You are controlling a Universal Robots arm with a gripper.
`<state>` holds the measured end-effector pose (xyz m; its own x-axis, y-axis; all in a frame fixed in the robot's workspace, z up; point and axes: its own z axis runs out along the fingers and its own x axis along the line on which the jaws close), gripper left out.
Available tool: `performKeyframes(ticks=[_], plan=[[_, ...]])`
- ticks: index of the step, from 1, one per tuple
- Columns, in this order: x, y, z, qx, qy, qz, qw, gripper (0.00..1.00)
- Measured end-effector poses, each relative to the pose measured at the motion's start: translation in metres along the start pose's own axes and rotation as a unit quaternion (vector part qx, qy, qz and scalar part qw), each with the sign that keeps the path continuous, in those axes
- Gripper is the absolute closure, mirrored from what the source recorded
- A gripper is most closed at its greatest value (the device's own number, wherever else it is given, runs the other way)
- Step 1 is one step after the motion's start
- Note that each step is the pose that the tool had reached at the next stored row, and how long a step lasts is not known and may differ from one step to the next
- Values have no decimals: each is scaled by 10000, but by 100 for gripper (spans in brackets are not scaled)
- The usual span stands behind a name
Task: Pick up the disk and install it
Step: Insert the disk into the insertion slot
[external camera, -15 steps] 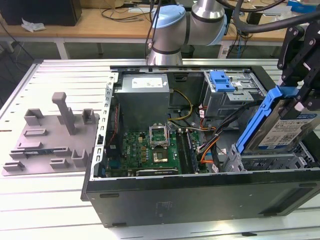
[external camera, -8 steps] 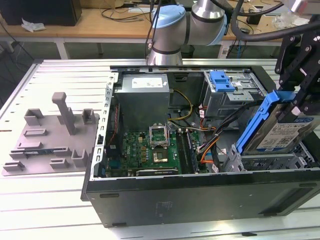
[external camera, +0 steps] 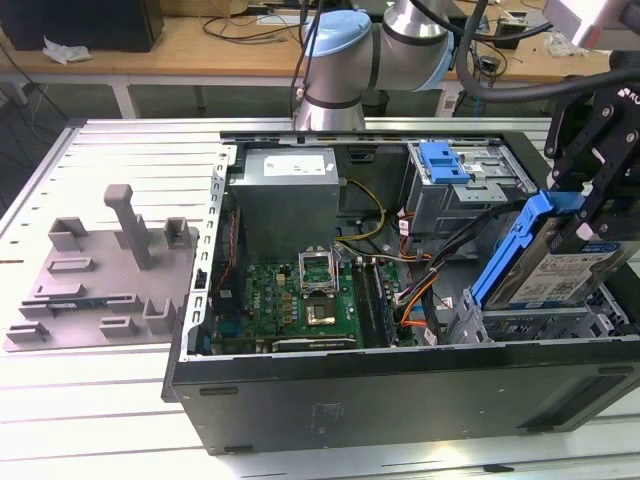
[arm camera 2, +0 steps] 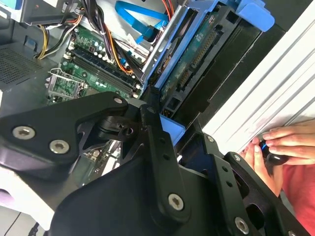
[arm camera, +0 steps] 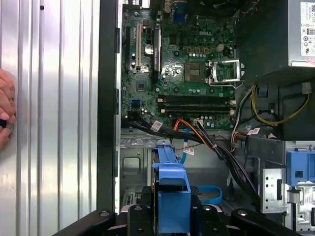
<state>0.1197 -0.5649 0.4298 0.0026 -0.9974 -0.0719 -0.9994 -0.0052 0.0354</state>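
Your claw (external camera: 586, 205) is pinching the disk (external camera: 572, 272) at the upper end of its blue carrier frame (external camera: 512, 248). The disk hangs tilted in the air over the open computer case (external camera: 400, 395), at the exterior view's right, just above the grey drive bay (external camera: 545, 322), and is not seated. In the second wrist view its bare circuit board (arm camera 2: 189, 64) faces outward. I judge the disk stiff, rather heavy for its size, and sensitive to knocks. The plastic frame may bend a little. The side rails of the frame are the safe place to hold, never the board.
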Motion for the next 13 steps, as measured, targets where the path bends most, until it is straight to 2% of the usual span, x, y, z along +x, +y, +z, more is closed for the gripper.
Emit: performKeyframes(ticks=[13], plan=[[14, -6, 172, 0, 0, 0, 10000, 63]])
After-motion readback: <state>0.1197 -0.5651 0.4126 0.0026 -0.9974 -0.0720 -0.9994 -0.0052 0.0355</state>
